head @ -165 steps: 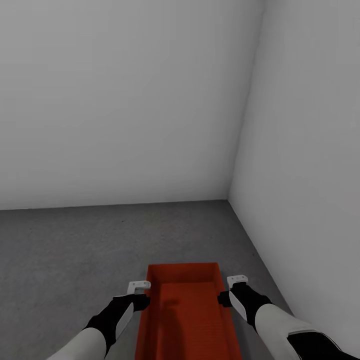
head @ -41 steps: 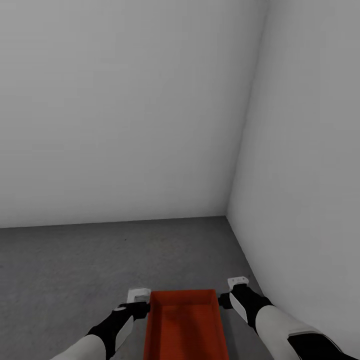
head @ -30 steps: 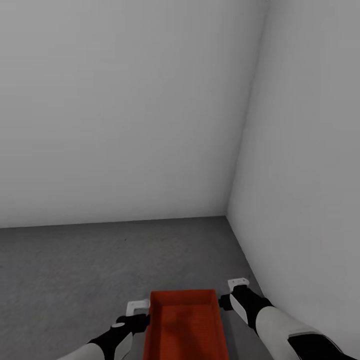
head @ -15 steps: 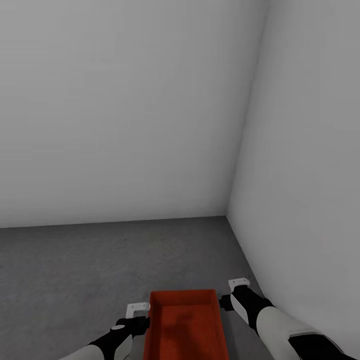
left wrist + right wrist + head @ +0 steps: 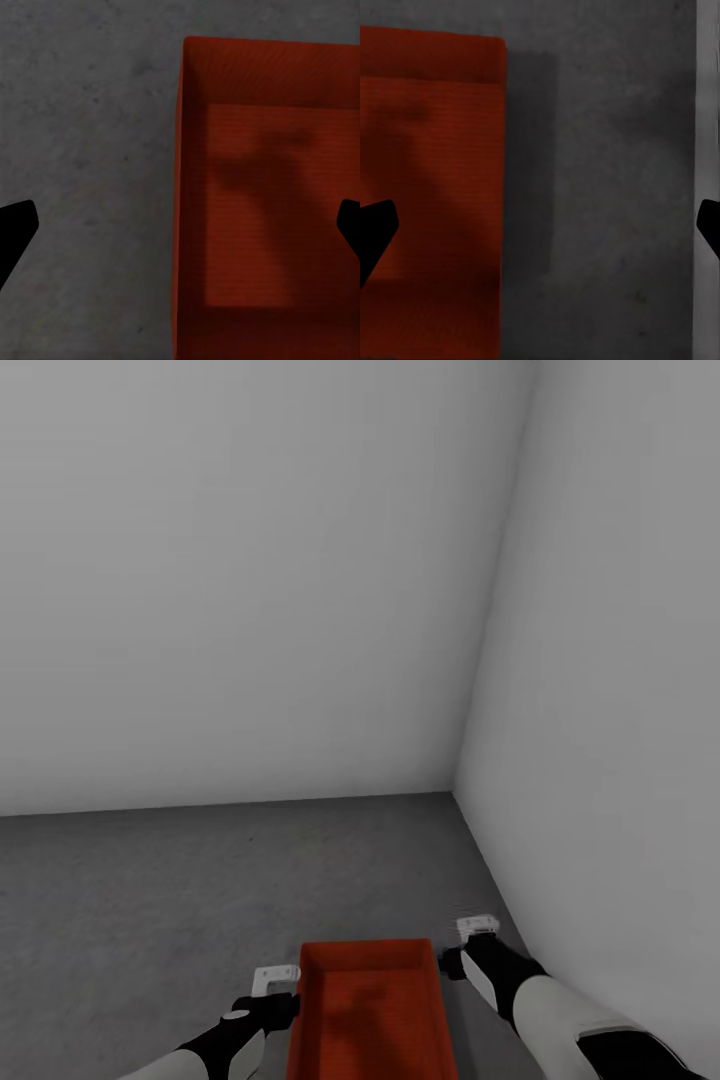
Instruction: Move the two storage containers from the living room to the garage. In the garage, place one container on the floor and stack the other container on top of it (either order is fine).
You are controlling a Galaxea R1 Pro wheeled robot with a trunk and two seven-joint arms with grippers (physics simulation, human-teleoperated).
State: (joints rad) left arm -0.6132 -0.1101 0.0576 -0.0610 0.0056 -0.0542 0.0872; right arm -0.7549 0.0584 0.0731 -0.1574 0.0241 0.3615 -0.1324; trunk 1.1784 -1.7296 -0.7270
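One red-orange storage container lies on the dark grey concrete floor of the garage, near the corner. My left gripper hangs open beside its left wall. In the left wrist view the left gripper straddles that wall of the container, one fingertip over the inside and one over the floor. My right gripper is open at the container's right side. In the right wrist view the right gripper spans the right wall of the container. Neither gripper holds anything.
A plain white back wall and a white side wall meet in a corner ahead to the right. The side wall's base runs close to my right gripper. Bare concrete stretches to the left and ahead.
Over the last second almost nothing has moved. Earlier the view shifted and the container sat lower in it, and my left gripper drew back a little along the container's left side.
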